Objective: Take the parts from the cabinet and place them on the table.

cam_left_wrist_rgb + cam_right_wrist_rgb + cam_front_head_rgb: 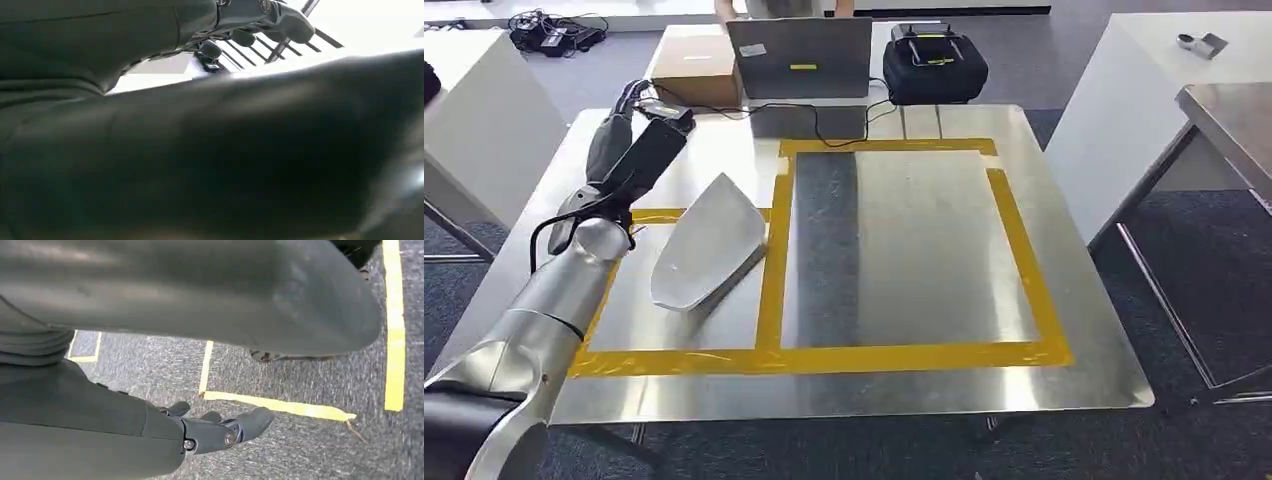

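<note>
Here, you have the white part (pixel 709 243) lying on the steel table (pixel 924 250), inside the smaller left box of yellow tape (pixel 774 270), its pointed end toward the far side. Your left hand (pixel 629 105) is stretched out over the table's far-left corner, well beyond the part and not touching it; fingers (pixel 295 22) look extended with nothing in them. Your right hand (pixel 220 432) hangs over grey carpet (pixel 310 375) marked with yellow floor tape (pixel 280 406), fingers loosely apart, holding nothing. Past the table's far edge: a laptop (pixel 801 57), a cardboard box (pixel 696 65), a black bag (pixel 934 65).
</note>
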Tool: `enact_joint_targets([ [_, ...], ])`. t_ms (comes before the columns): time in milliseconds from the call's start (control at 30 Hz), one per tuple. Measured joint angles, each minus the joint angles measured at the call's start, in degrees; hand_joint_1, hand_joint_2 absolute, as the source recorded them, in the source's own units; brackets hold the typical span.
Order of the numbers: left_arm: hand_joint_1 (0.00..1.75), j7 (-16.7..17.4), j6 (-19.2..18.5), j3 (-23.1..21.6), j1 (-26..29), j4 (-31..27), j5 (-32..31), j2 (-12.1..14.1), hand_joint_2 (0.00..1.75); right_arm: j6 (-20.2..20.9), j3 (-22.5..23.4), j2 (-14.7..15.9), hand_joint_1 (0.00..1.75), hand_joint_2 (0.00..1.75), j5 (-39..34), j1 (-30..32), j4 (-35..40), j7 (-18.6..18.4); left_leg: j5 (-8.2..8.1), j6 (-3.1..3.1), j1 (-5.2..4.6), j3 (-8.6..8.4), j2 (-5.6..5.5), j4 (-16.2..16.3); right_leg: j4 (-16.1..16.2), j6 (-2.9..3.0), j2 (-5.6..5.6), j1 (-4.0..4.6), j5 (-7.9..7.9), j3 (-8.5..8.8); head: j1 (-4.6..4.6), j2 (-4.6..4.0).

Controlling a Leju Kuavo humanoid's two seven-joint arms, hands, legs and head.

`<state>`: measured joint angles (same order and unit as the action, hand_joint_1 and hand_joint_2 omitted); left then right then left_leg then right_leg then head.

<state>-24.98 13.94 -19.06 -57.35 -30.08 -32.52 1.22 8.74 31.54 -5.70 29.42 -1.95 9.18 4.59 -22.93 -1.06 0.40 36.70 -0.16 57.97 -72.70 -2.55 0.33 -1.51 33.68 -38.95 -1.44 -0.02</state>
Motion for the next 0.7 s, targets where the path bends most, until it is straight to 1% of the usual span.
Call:
enact_joint_targets([
  [33, 0.0, 0.2, 0.0, -0.5, 0.0, -0.3, 0.1, -0.2, 0.0, -0.2, 0.2, 0.0, 0.0, 0.0, -0.1, 0.0, 0.0, 0.0, 0.1, 0.25, 0.28, 0.44, 0.0, 0.4, 4.9, -0.28, -0.08, -0.24, -2.18, 2.8, 0.0, 0.0],
  [67, 0.0, 0.4, 0.0, -0.8, -0.1, -0.7, 0.2, -0.5, 0.0, -0.4, 0.4, 0.0, 0.0, 0.0, -0.2, 0.0, 0.0, 0.0, 0.15, 0.68, 0.56, 0.94, 0.0, 1.0, 10.6, -0.65, -0.2, -0.56, -3.95, 6.17, 0.0, 0.0],
  [100, 0.0, 0.5, 0.0, -1.3, -0.2, -1.2, 0.3, -0.8, 0.0, -0.6, 0.5, -0.1, 0.0, 0.0, -0.4, -0.1, 0.0, -0.1, 0.26, 1.3, 0.39, 1.52, -0.1, 1.4, 12.5, -0.6, -0.05, -0.32, -2.92, 7.17, 0.11, 0.0],
  [133, 0.0, 0.9, 0.0, -1.8, -0.2, -1.5, 0.4, -0.8, 0.0, -0.6, 0.6, -0.3, 0.0, 0.0, -0.5, 0.0, 0.0, -0.1, 0.41, 1.74, 0.28, 1.65, -0.24, 1.5, 11.5, 0.46, 0.52, -0.04, -4.8, 6.08, 0.11, 0.0],
  [167, 0.0, 0.9, 0.0, -2.2, -0.3, -1.6, 0.5, -1.0, 0.0, -0.7, 0.7, -0.3, 0.0, 0.0, -0.6, 0.0, 0.0, -0.3, 0.6, 2.1, 0.21, 1.75, -0.28, 1.7, 12.3, 1.01, 0.48, -0.2, -3.94, 6.2, 0.09, 0.0],
  [200, 0.0, 1.1, 0.0, -2.6, -0.4, -1.7, 0.5, -1.1, 0.0, -0.8, 0.9, -0.3, 0.0, 0.0, -0.7, -0.1, 0.0, -0.3, 1.16, 2.7, 0.18, 1.82, -0.41, 1.4, 11.9, 1.61, 0.5, -0.14, -4.27, 5.82, 0.04, 0.0],
  [233, 0.0, 1.3, 0.0, -3.0, -0.3, -1.8, 0.5, -1.2, 0.0, -0.8, 1.0, -0.3, 0.0, 0.0, -0.7, -0.1, 0.0, -0.2, 1.49, 3.17, 0.23, 1.87, -0.44, 1.1, 11.9, 2.13, 0.48, -0.08, -4.59, 5.61, 0.13, 0.0],
  [267, 0.0, 1.4, 0.0, -3.3, -0.3, -1.8, 0.5, -1.2, 0.0, -0.9, 1.1, -0.4, 0.0, 0.0, -0.9, -0.1, 0.0, -0.2, 1.15, 3.48, 0.4, 2.19, -0.31, 1.4, 12.2, 2.94, 0.22, -0.31, -5.25, 5.26, 0.11, 0.0],
  [300, 0.0, 1.5, 0.0, -3.6, -0.3, -1.8, 0.6, -1.2, 0.0, -0.9, 1.2, -0.4, 0.0, 0.0, -1.0, -0.1, 0.0, -0.2, -1.23, 3.66, 0.45, 3.0, -0.08, 2.7, 12.3, 3.36, 0.21, -0.26, -5.77, 4.78, 0.07, 0.0],
  [333, 0.0, 1.5, 0.0, -3.8, -0.3, -1.8, 0.7, -1.2, 0.0, -0.9, 1.6, -0.4, 0.0, 0.0, -1.1, -0.1, 0.0, -0.1, -4.61, 3.76, 0.45, 4.0, -0.08, 6.1, 12.3, 3.68, 0.21, -0.24, -6.27, 4.24, -0.11, 0.0],
  [367, 0.0, 1.5, 0.0, -4.2, -0.4, -1.8, 0.7, -1.3, 0.0, -1.0, 1.8, -0.4, 0.0, 0.0, -1.2, 0.0, 0.0, 0.0, -7.65, 3.91, 0.43, 5.28, -0.08, 10.5, 12.3, 3.79, 0.21, -0.14, -6.75, 3.59, -0.13, 0.0],
  [400, 0.0, 1.5, 0.0, -4.6, -0.4, -1.8, 0.8, -1.5, 0.0, -1.1, 1.9, -0.4, 0.0, 0.0, -1.3, 0.0, 0.0, 0.0, -10.16, 3.99, 0.43, 6.48, -0.08, 15.1, 12.3, 3.88, 0.2, 0.01, -7.27, 2.91, -0.15, 0.0],
  [433, 0.0, 1.6, -0.2, -5.0, -0.4, -1.7, 0.8, -1.7, 0.0, -1.3, 2.0, -0.5, 0.0, 0.0, -1.6, 0.0, 0.0, 0.2, -11.28, 3.94, 0.42, 7.0, -0.08, 18.4, 12.3, 3.87, 0.18, 0.15, -7.8, 2.21, -0.13, 0.0],
  [467, 0.0, 1.7, -0.2, -5.4, -0.3, -1.6, 0.9, -2.0, 0.0, -1.5, 2.1, -0.5, 0.0, 0.0, -1.8, 0.0, 0.0, 0.2, -10.92, 3.81, 0.4, 6.47, -0.08, 19.3, 12.3, 3.88, 0.1, 0.25, -8.32, 1.54, -0.13, 0.0],
  [500, 0.0, 1.8, -0.2, -5.7, -0.3, -1.6, 0.9, -2.2, 0.0, -1.6, 2.2, -0.5, 0.0, 0.0, -1.9, 0.0, 0.0, 0.2, -9.5, 3.48, 0.3, 4.63, -0.08, 17.9, 12.3, 3.87, 0.05, 0.37, -8.85, 0.88, -0.13, 0.0],
  [533, 0.0, 2.0, -0.2, -6.1, -0.4, -1.6, 0.8, -2.6, 0.0, -1.7, 2.4, -0.6, 0.0, 0.0, -2.1, 0.0, 0.0, 0.2, -7.53, 3.02, 0.15, 1.41, -0.08, 13.9, 12.3, 3.8, 0.0, 0.54, -9.39, 0.28, -0.11, 0.0],
  [567, 0.0, 2.1, -0.1, -6.4, -0.5, -1.7, 0.8, -3.0, 0.0, -1.7, 2.7, -0.6, 0.0, 0.0, -2.1, 0.0, 0.0, 0.2, -6.38, 2.38, -0.12, -2.27, -0.11, 9.1, 12.3, 3.72, 0.01, 0.66, -9.87, -0.14, -0.13, 0.0],
  [600, 0.0, 2.2, 0.0, -6.5, -0.7, -1.8, 0.8, -3.3, 0.0, -1.7, 2.8, -0.9, 0.0, 0.0, -2.1, -0.1, 0.0, 0.1, -7.53, 1.5, -0.56, -5.95, -0.12, 3.8, 12.2, 3.63, -0.05, 0.53, -10.3, -0.3, -0.09, 0.0],
  [633, 0.0, 2.3, 0.3, -6.7, -0.7, -2.0, 0.8, -3.6, 0.0, -1.9, 2.9, -1.2, 0.0, 0.0, -2.1, 0.0, 0.0, -0.1, -8.6, 1.45, -0.76, -7.76, -0.05, 1.0, 12.3, 3.15, -0.05, 0.74, -10.69, -0.53, -0.04, 0.0],
  [667, 0.0, 2.4, 0.6, -7.0, -0.7, -2.0, 0.8, -3.9, 0.0, -1.9, 2.9, -1.2, 0.0, 0.0, -2.0, 0.0, 0.0, -0.4, -7.75, 1.73, -1.0, -7.24, -0.05, 1.4, 12.6, 2.71, -0.13, 0.45, -11.18, -0.31, -0.11, 0.0],
  [700, 0.0, 2.5, 0.8, -7.3, -0.8, -2.0, 0.8, -3.9, 0.0, -1.9, 2.9, -1.2, 0.0, 0.0, -2.0, -0.1, 0.0, -0.7, -7.7, 1.41, -1.22, -6.92, -0.14, 1.1, 12.8, 2.27, -0.13, 0.2, -11.65, -0.27, -0.37, 0.0],
])
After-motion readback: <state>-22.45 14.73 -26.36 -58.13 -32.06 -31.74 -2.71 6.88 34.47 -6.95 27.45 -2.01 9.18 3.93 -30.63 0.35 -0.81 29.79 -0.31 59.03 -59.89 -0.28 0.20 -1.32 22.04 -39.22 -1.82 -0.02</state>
